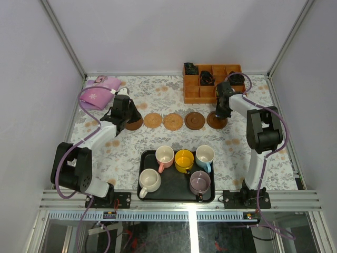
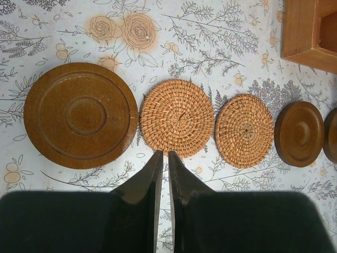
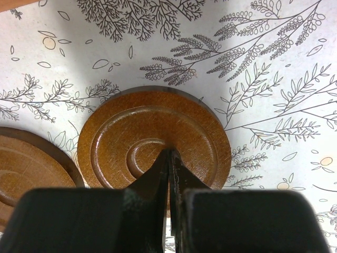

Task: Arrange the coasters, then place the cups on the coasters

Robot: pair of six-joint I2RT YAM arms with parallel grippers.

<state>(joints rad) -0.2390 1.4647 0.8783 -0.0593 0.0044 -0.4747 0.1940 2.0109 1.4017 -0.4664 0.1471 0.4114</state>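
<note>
Brown coasters five in a row on the floral counter, five cups on the black tray, left gripper nearly closed and empty, right gripper closed, empty, over the rightmost coaster

- The left arm rises from its base at the lower left of the top view and reaches up and to the right, toward the middle left of the frame.
- The left hand points slantwise down to the right. In its wrist view the two dark fingers come up from the bottom edge nearly together, with a thin slit between them and nothing held.
- The right arm stands at the lower right, bends at the elbow and stretches up and to the left.
- The right hand points downward, its fingers pressed tip to tip and empty.
</note>
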